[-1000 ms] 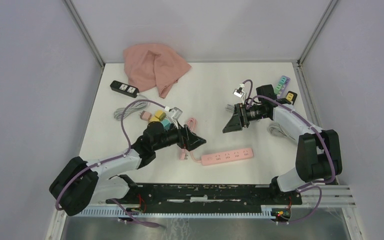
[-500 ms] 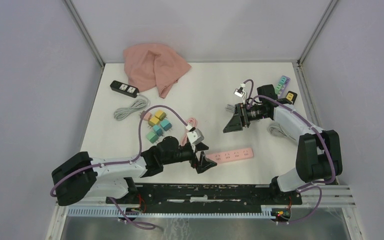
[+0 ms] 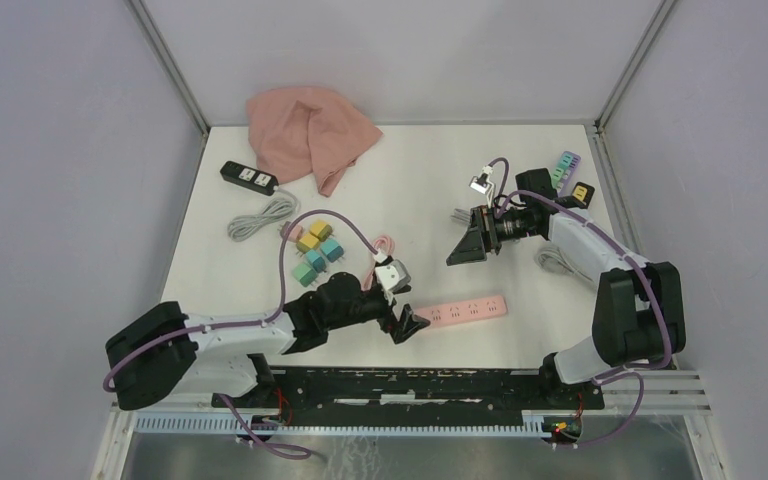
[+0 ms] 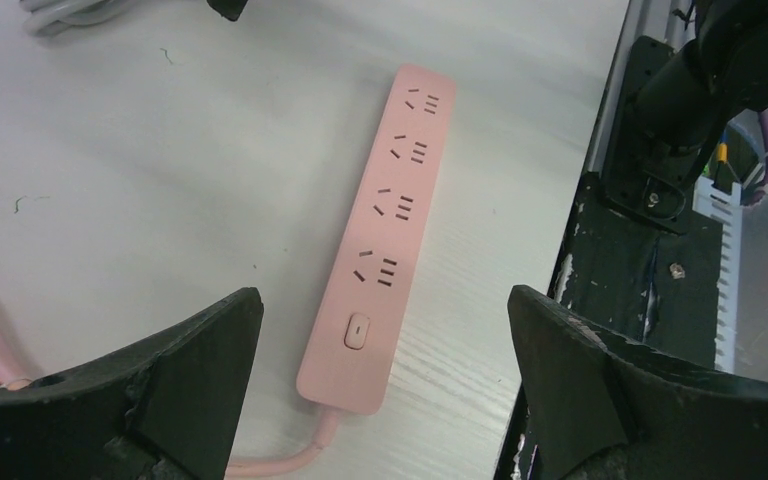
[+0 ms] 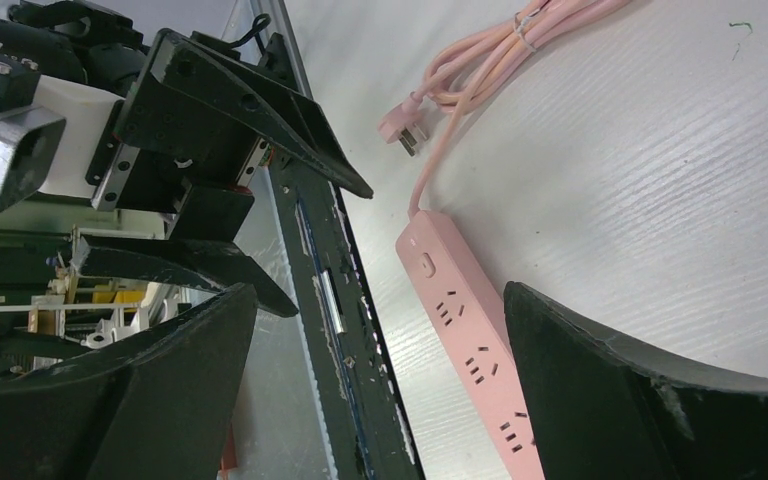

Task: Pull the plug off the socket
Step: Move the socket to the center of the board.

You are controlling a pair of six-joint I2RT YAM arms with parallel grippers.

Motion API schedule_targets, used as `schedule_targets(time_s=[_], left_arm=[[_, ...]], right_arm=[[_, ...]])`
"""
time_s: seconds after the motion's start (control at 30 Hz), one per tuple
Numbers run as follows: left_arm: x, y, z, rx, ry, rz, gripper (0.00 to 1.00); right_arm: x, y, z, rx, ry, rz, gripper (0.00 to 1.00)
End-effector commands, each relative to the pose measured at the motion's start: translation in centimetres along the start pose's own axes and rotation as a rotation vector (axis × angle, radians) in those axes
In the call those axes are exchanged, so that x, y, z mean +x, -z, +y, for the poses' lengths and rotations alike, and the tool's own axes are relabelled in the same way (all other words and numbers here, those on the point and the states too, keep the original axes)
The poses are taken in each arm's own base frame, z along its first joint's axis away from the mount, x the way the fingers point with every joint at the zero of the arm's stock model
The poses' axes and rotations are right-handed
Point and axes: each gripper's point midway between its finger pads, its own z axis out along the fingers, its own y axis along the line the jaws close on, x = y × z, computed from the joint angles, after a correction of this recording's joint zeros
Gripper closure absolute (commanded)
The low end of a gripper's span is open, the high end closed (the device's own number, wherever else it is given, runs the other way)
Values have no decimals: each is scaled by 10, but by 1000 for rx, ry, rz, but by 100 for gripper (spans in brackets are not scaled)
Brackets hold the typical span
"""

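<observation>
No legible txt, labels or nos. in any view.

Bare table [image 3: 420, 180] beside pink power strip [image 3: 460, 312], coiled pink cord [image 3: 384, 245] near its switch end

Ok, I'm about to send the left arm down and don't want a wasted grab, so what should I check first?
1. Left tool open: ok, nothing held.
2. Right tool open and apart from the strip: ok.
3. Strip lined up under the left tool: ok, it lies flat on the table.
4. A plug seated in its sockets: not ok, all four are empty.
5. Cord away from the left tool: not ok, it curves close by one finger.
6. Plugs seated in the far-right item: cannot tell, too small.
</observation>
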Motion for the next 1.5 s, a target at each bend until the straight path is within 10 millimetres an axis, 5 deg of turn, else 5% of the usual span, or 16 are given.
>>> schedule_targets(time_s=[0.0,0.7,0.87,1.27,1.47], left_arm=[[-9,-9,-6,54,-103,1,1],[59,-58,7,-34,-371,424,11],[69,-63,16,-76,-383,489,25],[69,-57,27,-144,-378,476,95],[44,-39,60,-302,-295,356,97]], right_arm=[[-20,8,17,-25,98,-42,0],[-21,9,16,-21,97,-46,0],[-21,10,17,-21,98,-48,0],[-22,12,18,-22,101,-53,0],[-24,14,19,-17,111,-61,0]])
